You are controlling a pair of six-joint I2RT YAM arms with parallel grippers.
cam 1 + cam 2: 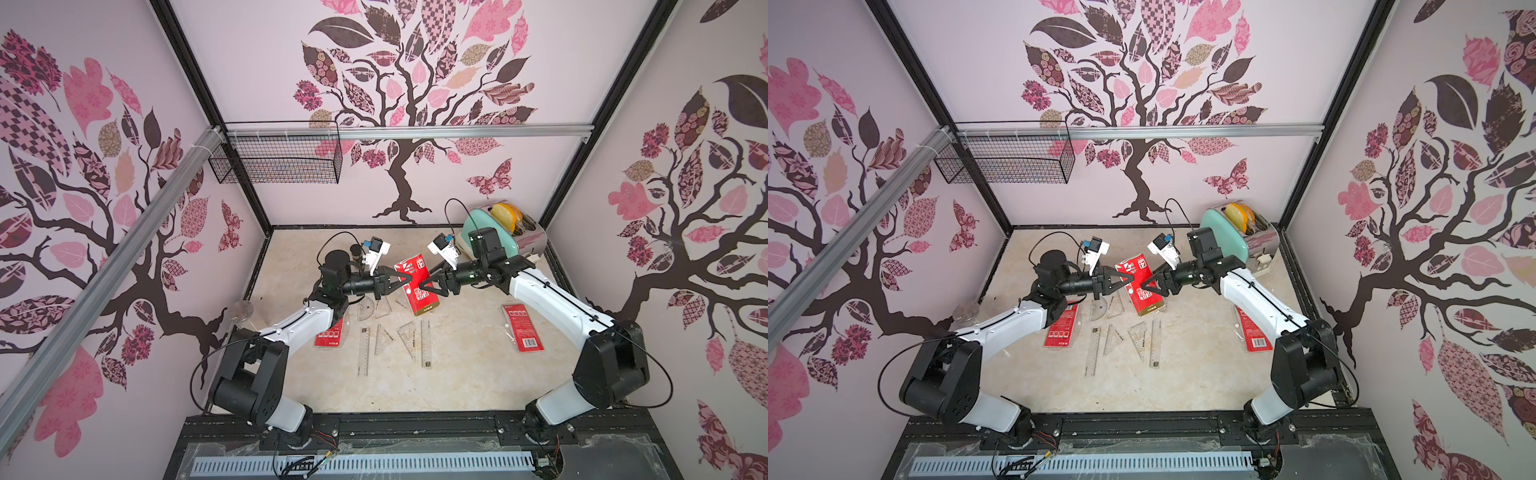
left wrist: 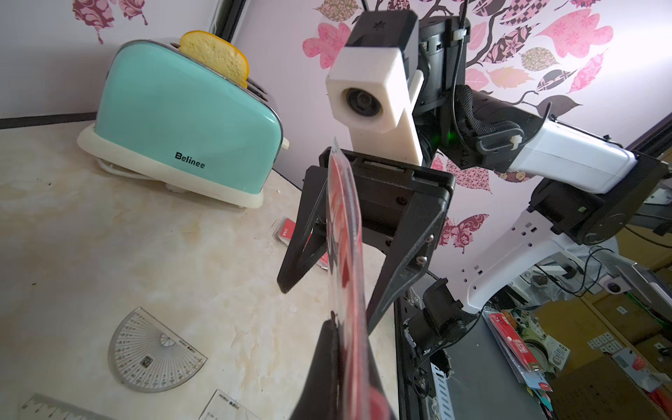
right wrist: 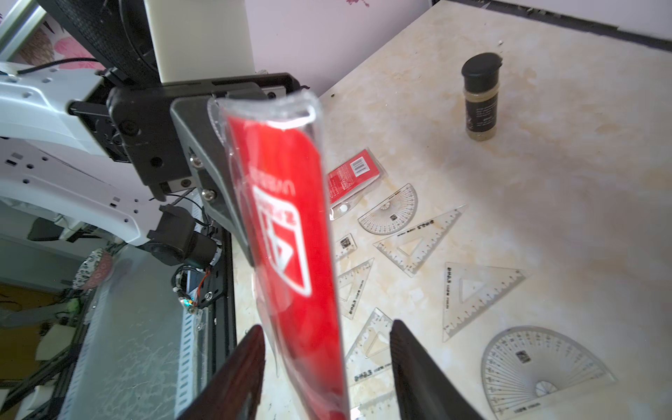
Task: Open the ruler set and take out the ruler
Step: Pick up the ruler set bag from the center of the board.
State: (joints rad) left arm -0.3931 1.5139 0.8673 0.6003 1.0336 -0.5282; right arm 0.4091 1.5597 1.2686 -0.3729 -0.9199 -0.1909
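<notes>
Bench (image 1: 457,374) down below both. Red ruler set (image 1: 417,291) is up in the air, left end effector (image 1: 410,277) pinching one edge, right end effector (image 1: 422,286) spread open around the opposite edge. Loose clear rulers (image 1: 363,351) lie underneath.

The left arm (image 1: 299,320) rises from its base at 7 o'clock with the elbow bent. Its wrist is level and its tool (image 1: 409,277) points to 3 o'clock, jaws clamped on the ruler set (image 1: 426,301). The right arm (image 1: 544,295) reaches in from 5 o'clock. Its tool (image 1: 422,286) points to 9 o'clock, almost tip to tip with the left tool, and its jaws stand apart, one finger on each side of the set.
</notes>
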